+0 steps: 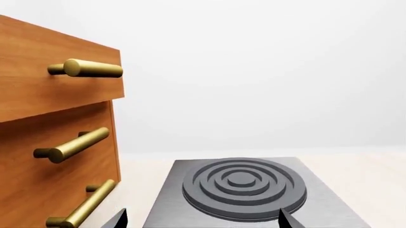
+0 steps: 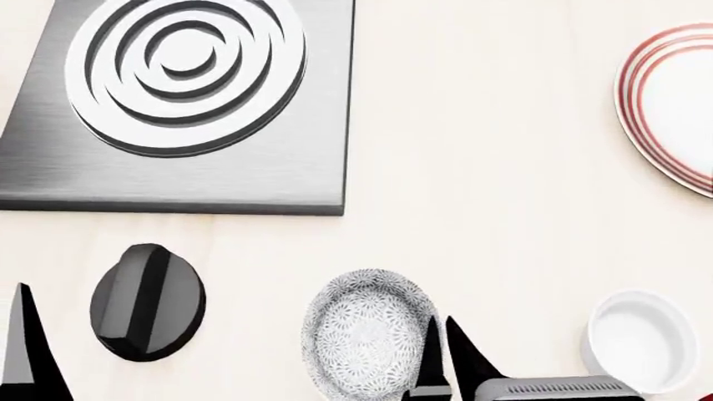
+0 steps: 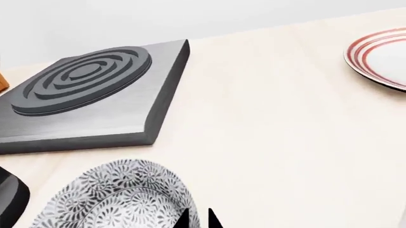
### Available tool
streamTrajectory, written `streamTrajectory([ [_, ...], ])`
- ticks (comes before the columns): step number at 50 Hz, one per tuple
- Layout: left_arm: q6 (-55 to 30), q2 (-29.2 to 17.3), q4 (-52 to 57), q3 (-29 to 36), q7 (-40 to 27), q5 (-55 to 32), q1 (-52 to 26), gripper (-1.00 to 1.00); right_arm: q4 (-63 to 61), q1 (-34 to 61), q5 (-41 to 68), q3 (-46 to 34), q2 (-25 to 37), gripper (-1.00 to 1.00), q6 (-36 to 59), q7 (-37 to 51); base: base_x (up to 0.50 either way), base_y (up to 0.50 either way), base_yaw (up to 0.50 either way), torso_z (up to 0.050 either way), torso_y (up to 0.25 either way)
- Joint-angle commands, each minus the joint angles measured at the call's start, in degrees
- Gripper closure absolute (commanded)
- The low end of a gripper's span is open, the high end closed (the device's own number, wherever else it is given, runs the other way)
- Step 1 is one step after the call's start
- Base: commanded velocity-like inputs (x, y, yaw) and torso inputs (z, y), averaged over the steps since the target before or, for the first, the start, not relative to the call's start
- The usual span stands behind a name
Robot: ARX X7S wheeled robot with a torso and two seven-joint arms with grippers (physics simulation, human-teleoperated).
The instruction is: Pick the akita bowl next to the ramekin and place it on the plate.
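Observation:
The akita bowl (image 2: 362, 334), grey-and-white lacy, sits at the near edge of the pale counter, and its patterned inside fills the low part of the right wrist view (image 3: 114, 199). To its right stands the plain white ramekin (image 2: 643, 338). My right gripper (image 2: 442, 355) straddles the bowl's right rim, one finger inside and one outside, narrowly shut on it (image 3: 199, 219). The red-ringed plate (image 2: 672, 109) lies far right, cut by the frame edge, and also shows in the right wrist view (image 3: 381, 59). My left gripper (image 1: 203, 221) is open in front of the burner slab, holding nothing.
A grey metal slab with a ringed burner (image 2: 184, 63) takes the far left of the counter. A black oval knob (image 2: 147, 301) lies left of the bowl. Wooden drawers with brass handles (image 1: 76, 147) stand beside the burner in the left wrist view.

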Motion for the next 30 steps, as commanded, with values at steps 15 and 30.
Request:
streamTrajectory([
  [15, 0.1, -0.4, -0.2, 0.3, -0.6, 0.1, 0.0, -1.0, -2.8, -1.8, 17.6, 5.8, -0.8, 1.0, -0.3, -3.7, 0.0, 0.0, 0.0, 0.0, -0.001],
  [30, 0.2, -0.6, -0.6, 0.9, -0.9, 0.5, -0.1, -1.0, -7.4, -3.4, 42.5, 12.5, -0.4, 1.0, -1.1, -7.7, 0.0, 0.0, 0.0, 0.0, 0.0],
])
